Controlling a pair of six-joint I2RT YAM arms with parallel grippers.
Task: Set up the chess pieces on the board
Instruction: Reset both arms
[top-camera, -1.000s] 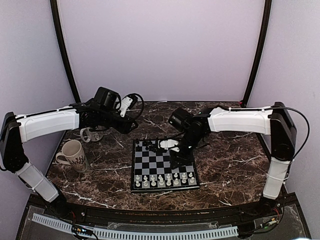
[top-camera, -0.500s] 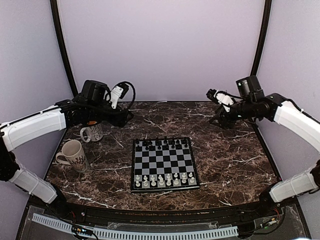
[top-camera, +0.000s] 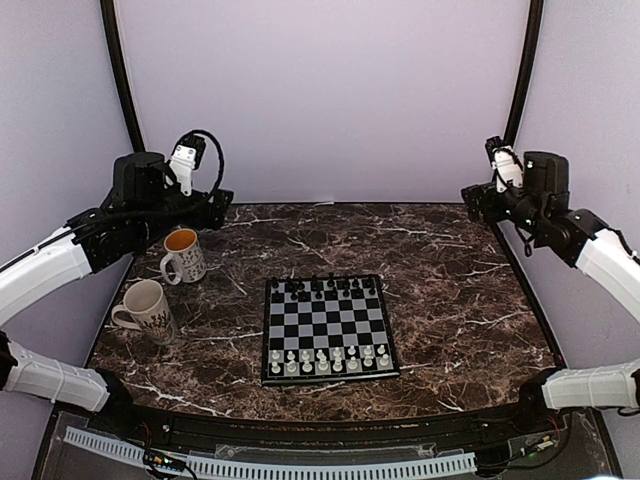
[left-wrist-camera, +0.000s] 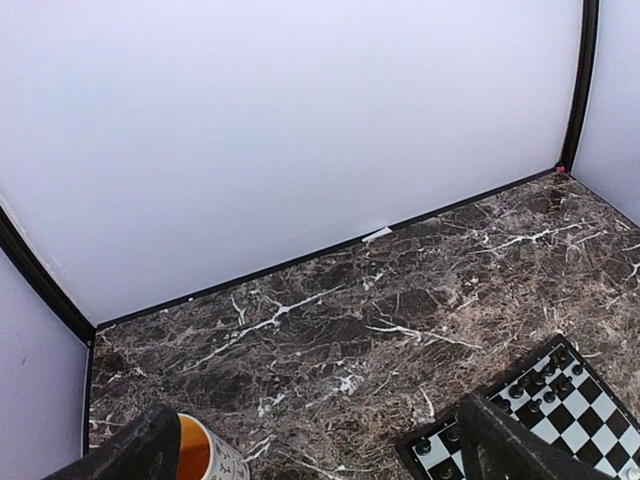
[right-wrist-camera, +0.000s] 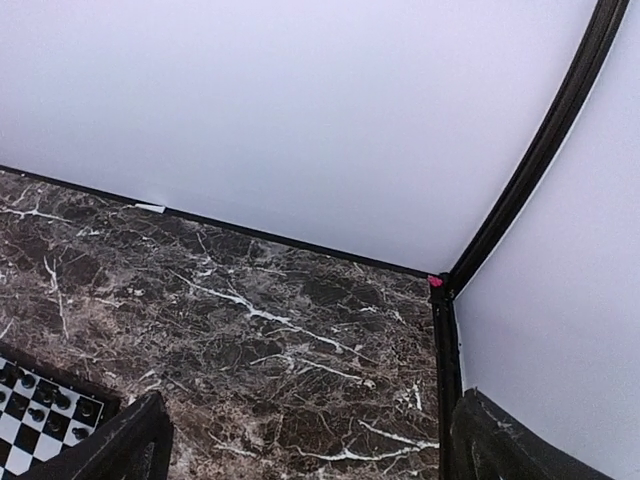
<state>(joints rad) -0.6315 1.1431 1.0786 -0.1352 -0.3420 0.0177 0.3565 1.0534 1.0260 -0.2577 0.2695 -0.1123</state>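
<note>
The board (top-camera: 325, 325) lay flat mid-table, the black chess pieces (top-camera: 320, 288) ranked along its far edge and the white chess pieces (top-camera: 325, 358) along its near edge, so the setup looked complete or nearly so. The left gripper (left-wrist-camera: 315, 450) and right gripper (right-wrist-camera: 310, 445) hung high at opposite sides, well apart from it, each with 2 fingers spread wide and holding nothing, presumably to stay clear of the ranks.
</note>
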